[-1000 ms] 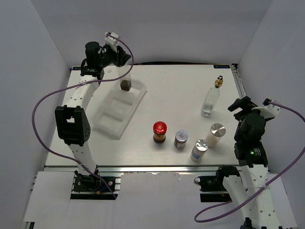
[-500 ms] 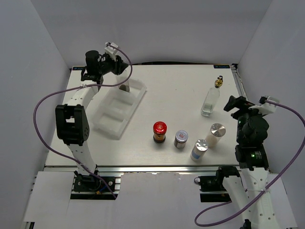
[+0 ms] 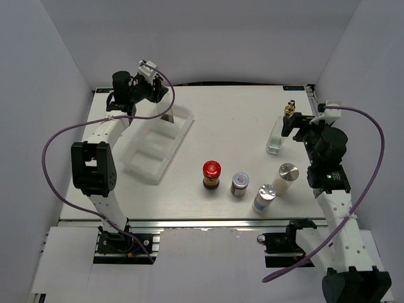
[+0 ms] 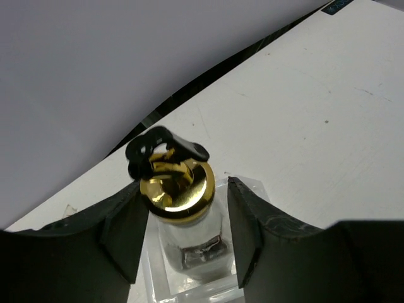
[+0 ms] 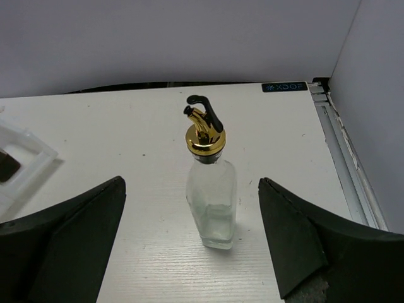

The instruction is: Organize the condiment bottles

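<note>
A tall glass bottle with a gold pourer (image 4: 180,189) stands upright in the top step of the white tray (image 3: 180,129); it shows dimly in the top view (image 3: 167,115). My left gripper (image 4: 184,201) is open around its neck, with a gap on the right side, and it shows in the top view (image 3: 161,95). The second gold-pourer bottle (image 5: 213,202) stands on the table at the right (image 3: 278,136). My right gripper (image 5: 191,189) is wide open and empty just short of it, also in the top view (image 3: 293,126). A red-capped jar (image 3: 211,175), a silver-lidded jar (image 3: 240,184) and two white shakers (image 3: 288,174) (image 3: 264,197) stand near the front.
The stepped tray's lower steps (image 3: 148,158) lie toward the front left. The table's right edge rail (image 5: 344,158) and the enclosure walls are close to the right bottle. The left arm's purple cable (image 3: 63,136) loops over the table's left side.
My right arm has swung forward and left, bringing its open gripper up to the right-hand bottle. My left gripper has moved down a little at the tray's top step.
</note>
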Robot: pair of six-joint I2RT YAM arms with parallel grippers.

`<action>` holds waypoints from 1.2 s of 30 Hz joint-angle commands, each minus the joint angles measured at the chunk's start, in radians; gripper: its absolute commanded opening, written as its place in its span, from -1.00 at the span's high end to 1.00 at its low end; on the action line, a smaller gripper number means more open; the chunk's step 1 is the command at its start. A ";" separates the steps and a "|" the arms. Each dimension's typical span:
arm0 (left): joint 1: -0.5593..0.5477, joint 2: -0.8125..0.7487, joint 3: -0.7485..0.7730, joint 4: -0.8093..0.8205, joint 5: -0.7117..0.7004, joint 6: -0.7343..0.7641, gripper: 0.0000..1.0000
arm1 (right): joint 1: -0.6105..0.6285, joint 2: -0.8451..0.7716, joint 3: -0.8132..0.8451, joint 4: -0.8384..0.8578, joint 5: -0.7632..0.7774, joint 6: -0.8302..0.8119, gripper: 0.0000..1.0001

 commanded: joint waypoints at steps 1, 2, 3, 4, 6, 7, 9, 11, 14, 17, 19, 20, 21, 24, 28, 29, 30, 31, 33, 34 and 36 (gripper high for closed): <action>0.004 -0.099 -0.027 0.047 -0.017 0.025 -0.24 | -0.003 0.053 0.068 0.071 0.035 -0.035 -0.79; 0.003 -0.100 -0.027 0.041 -0.019 0.025 -0.32 | -0.003 0.069 0.074 0.075 0.038 -0.038 -0.79; 0.004 -0.100 -0.028 0.038 -0.025 0.025 -0.40 | -0.003 0.084 0.083 0.077 0.044 -0.040 -0.79; 0.004 -0.100 -0.025 0.034 -0.034 0.022 -0.42 | -0.002 0.117 0.091 0.077 0.044 -0.040 -0.79; 0.004 -0.105 -0.024 0.019 -0.040 0.023 -0.51 | -0.002 0.148 0.114 0.077 0.041 -0.043 -0.79; 0.003 -0.109 -0.024 0.015 -0.042 0.023 -0.54 | -0.003 0.179 0.120 0.077 0.043 -0.046 -0.79; 0.004 -0.117 -0.027 0.005 -0.040 0.026 -0.83 | -0.003 0.204 0.131 0.085 0.053 -0.052 -0.79; 0.003 -0.132 -0.033 0.005 -0.045 0.023 -0.85 | -0.002 0.243 0.137 0.095 0.070 -0.054 -0.79; 0.004 -0.154 -0.035 0.004 -0.054 0.008 -0.96 | -0.003 0.293 0.155 0.092 0.058 -0.054 -0.79; 0.003 -0.178 -0.038 -0.004 -0.060 -0.006 -0.96 | -0.002 0.329 0.162 0.094 0.059 -0.046 -0.75; 0.004 -0.195 -0.039 -0.005 -0.059 -0.014 -0.96 | -0.002 0.355 0.162 0.095 0.070 -0.048 -0.66; 0.004 -0.212 -0.042 -0.007 -0.053 -0.018 -0.96 | -0.002 0.365 0.165 0.098 0.072 -0.049 -0.59; 0.004 -0.221 -0.044 -0.007 -0.051 -0.030 -0.96 | -0.002 0.383 0.166 0.103 0.069 -0.051 -0.55; 0.003 -0.266 -0.054 -0.012 -0.043 -0.057 -0.96 | -0.003 0.424 0.172 0.120 0.041 -0.054 -0.48; 0.003 -0.341 -0.094 -0.015 -0.046 -0.083 -0.96 | -0.002 0.466 0.191 0.123 0.015 -0.052 -0.19; 0.003 -0.359 -0.105 -0.013 -0.051 -0.102 -0.96 | -0.002 0.472 0.192 0.126 0.012 -0.049 -0.13; 0.003 -0.378 -0.116 -0.013 -0.071 -0.113 -0.96 | -0.002 0.478 0.191 0.135 0.013 -0.048 -0.08; 0.003 -0.414 -0.133 -0.021 -0.088 -0.122 -0.96 | -0.002 0.481 0.189 0.141 0.014 -0.046 0.04; 0.001 -0.454 -0.156 -0.019 -0.123 -0.162 -0.96 | -0.002 0.487 0.186 0.151 0.010 -0.048 0.05; 0.003 -0.502 -0.189 -0.009 -0.172 -0.178 -0.96 | -0.003 0.491 0.186 0.155 0.009 -0.046 0.05; 0.001 -0.551 -0.234 0.005 -0.226 -0.210 -0.96 | -0.002 0.498 0.186 0.158 0.007 -0.046 -0.04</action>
